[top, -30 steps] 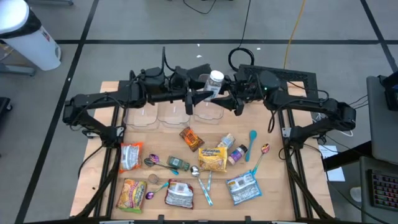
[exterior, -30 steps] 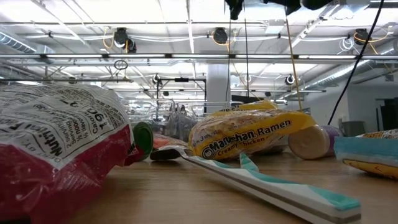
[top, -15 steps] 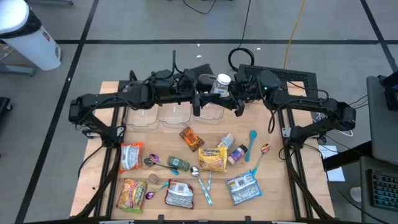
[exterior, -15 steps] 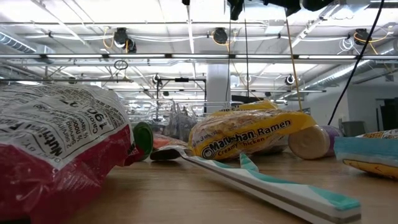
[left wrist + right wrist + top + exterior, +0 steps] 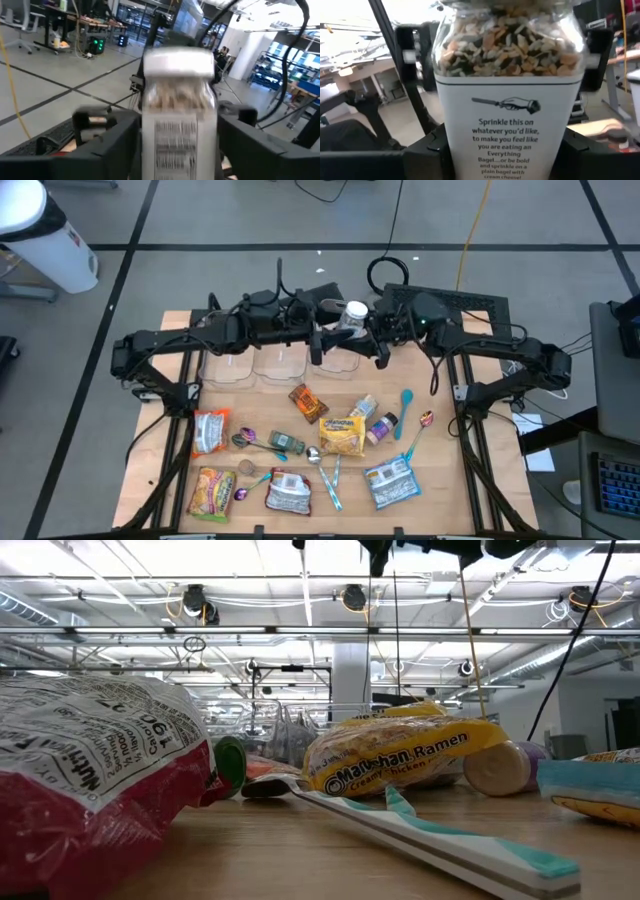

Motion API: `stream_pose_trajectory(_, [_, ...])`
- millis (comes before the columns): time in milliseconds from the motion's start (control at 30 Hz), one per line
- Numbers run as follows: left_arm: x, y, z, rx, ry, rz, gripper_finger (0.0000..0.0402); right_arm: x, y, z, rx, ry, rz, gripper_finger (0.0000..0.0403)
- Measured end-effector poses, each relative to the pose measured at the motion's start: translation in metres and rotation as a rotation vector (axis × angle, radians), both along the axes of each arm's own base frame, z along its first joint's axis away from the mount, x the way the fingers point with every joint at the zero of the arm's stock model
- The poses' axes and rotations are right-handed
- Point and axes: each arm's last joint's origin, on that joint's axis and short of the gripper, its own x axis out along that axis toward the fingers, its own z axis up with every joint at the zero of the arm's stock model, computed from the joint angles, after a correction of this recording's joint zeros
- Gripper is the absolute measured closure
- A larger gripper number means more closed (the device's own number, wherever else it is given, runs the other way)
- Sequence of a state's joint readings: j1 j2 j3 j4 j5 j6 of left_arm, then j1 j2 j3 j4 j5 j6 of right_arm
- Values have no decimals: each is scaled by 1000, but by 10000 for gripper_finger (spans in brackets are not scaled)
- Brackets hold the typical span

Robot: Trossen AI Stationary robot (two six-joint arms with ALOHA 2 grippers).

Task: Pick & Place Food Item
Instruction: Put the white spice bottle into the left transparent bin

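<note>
A clear seasoning jar [image 5: 353,313] with a white lid and a white label is held upright, high above the table's far middle, between my two grippers. My left gripper [image 5: 342,325] reaches it from the table's left and is opening to let it go. My right gripper [image 5: 368,325] reaches it from the right, with a finger close against each side of it. The jar fills the left wrist view [image 5: 177,115] and the right wrist view [image 5: 507,100]. The low view shows only the arms' undersides at its top edge. My left gripper is opening its two fingers around the jar's body [image 5: 150,145], level, from the table's left side. The jar stands upright, lid up, lifted clear of the table. My right gripper has the jar's labelled lower body [image 5: 450,150] between its two fingers, level, from the table's right side. The fingers [image 5: 422,160] lie against the jar's two sides. The jar is upright and clear of the table.
Three clear containers [image 5: 282,362] stand in a row below the grippers at the table's far side. A ramen packet [image 5: 342,435], a candy bar [image 5: 308,402], other packets, small jars and spoons [image 5: 408,412] lie scattered over the table's near half.
My left gripper has carried the jar a little toward the table's right edge, up to my right gripper, and then begun to open. The jar has stayed upright and clear of the table.
</note>
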State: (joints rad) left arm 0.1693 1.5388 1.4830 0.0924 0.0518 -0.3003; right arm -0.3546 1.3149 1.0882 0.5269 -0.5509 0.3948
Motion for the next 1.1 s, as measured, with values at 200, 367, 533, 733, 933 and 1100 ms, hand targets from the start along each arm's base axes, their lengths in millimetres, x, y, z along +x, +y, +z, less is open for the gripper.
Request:
stream_pose_trajectory(200, [-2, 12, 0, -44, -5, 48, 51, -2, -7, -7, 6, 72, 0, 212])
stream_pose_trajectory(367, [-6, 21, 6, -71, 23, 14, 49, -4, -10, -12, 20, 133, 62, 212])
stream_pose_trajectory(533, [-14, 26, 24, -17, 64, 32, 61, -4, -9, -15, 23, 156, 87, 212])
stream_pose_trajectory(733, [-20, 34, 39, -6, 144, 30, 74, -4, -8, -15, 24, 163, 106, 212])
stream_pose_trajectory(933, [-8, 44, 49, -42, 261, -25, 77, -4, -7, -19, 28, 194, 141, 212])
stream_pose_trajectory(1100, [5, 51, 48, -69, 397, -75, 78, -4, -7, -25, 13, 245, 139, 212])
